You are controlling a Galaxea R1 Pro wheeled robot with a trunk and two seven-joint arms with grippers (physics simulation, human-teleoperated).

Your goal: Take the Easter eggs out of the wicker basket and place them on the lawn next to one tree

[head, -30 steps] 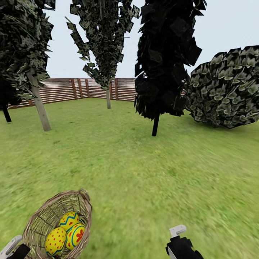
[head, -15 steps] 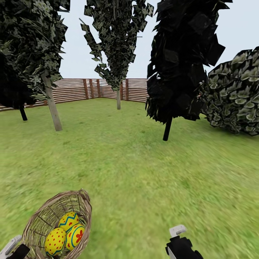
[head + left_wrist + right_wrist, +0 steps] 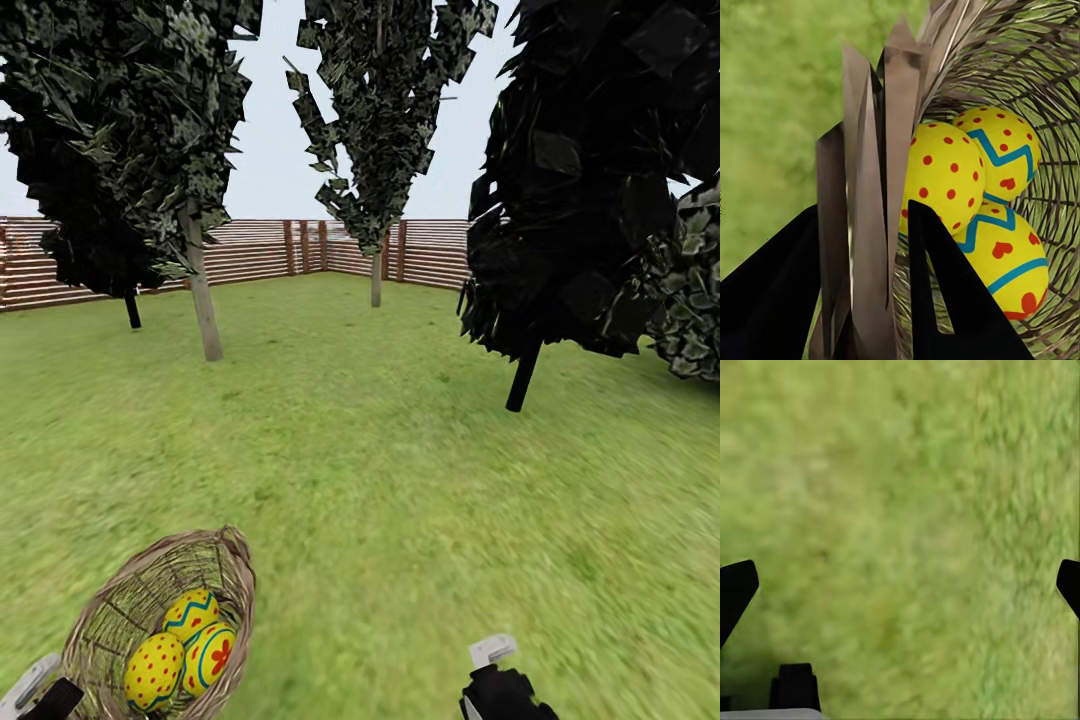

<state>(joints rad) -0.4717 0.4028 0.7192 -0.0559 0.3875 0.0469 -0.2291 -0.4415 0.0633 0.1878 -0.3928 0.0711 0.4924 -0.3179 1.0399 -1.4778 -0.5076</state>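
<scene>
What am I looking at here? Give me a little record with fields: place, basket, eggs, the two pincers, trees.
place: lawn inside a slatted wooden fence
basket: wicker basket, rim gripped by left pincer
eggs: three Easter eggs, all in the basket
right pincer: open, holding nothing, over grass
trees: pale-trunked tree ahead left, another by the fence, black-trunked tree right

Flat, even daylight under a pale grey sky, with no cast shadows or glare. The mottled green grass lawn (image 3: 400, 450) smears soft toward six o'clock; in the right wrist view it is wholly blurred.
</scene>
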